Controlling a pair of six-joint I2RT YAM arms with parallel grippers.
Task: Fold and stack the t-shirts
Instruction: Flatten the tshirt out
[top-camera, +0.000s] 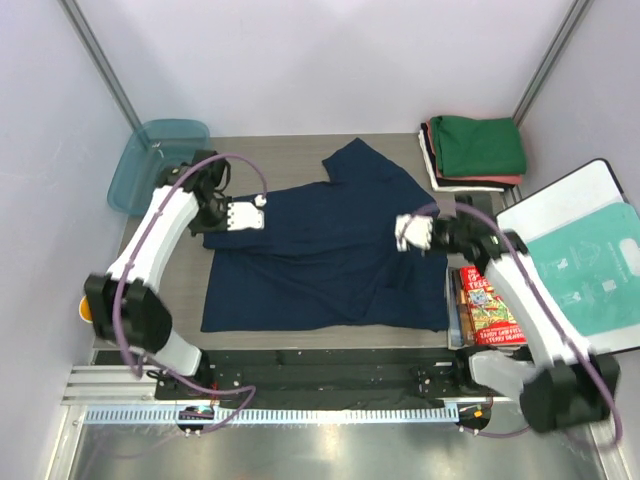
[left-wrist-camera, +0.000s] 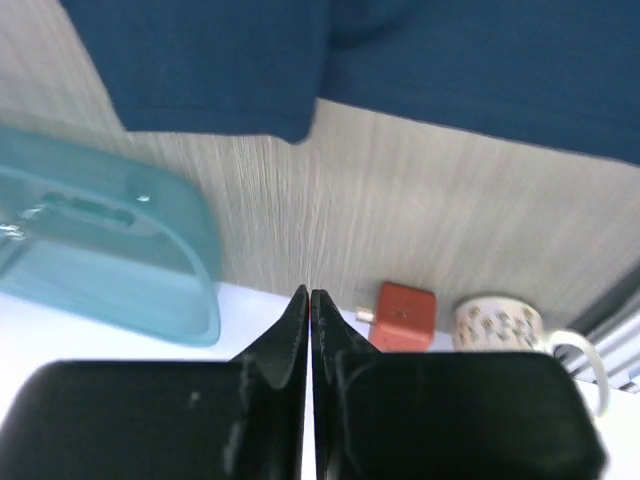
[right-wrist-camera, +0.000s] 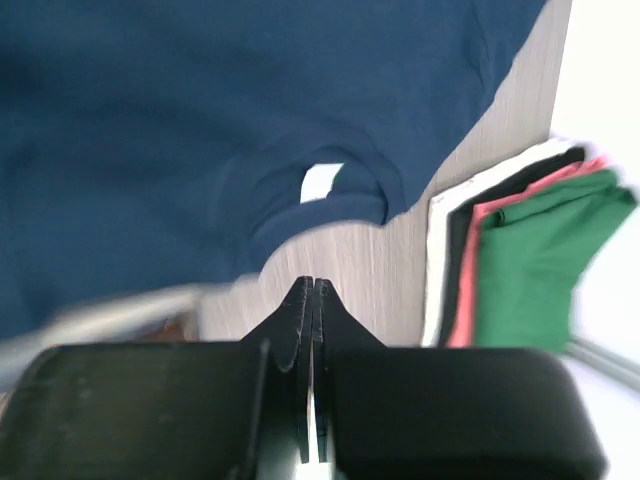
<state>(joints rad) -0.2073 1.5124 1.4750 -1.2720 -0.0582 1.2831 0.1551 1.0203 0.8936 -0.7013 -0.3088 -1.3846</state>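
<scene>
Navy t-shirt (top-camera: 330, 250) spread out; left fingers (left-wrist-camera: 292, 335) and right fingers (right-wrist-camera: 296, 315) closed, empty, near its edges.

Table (top-camera: 290, 155): grey wood-grain top, pale walls on three sides. Far left corner: translucent teal plastic bin (top-camera: 160, 160), partly over the table's left edge. Right side: white board with dark rim (top-camera: 585, 185), lying at an angle, with a flat teal-printed plastic bag (top-camera: 590, 265) resting on it. Just left of the board: red printed packet (top-camera: 490, 305), cartoon-style cover, text too small to read. Small orange item (top-camera: 84, 311) off the left edge, partly hidden. Left wrist view: small red block (left-wrist-camera: 404, 316) near a patterned white mug (left-wrist-camera: 497, 324), not touching, both on the table at its left edge.
</scene>
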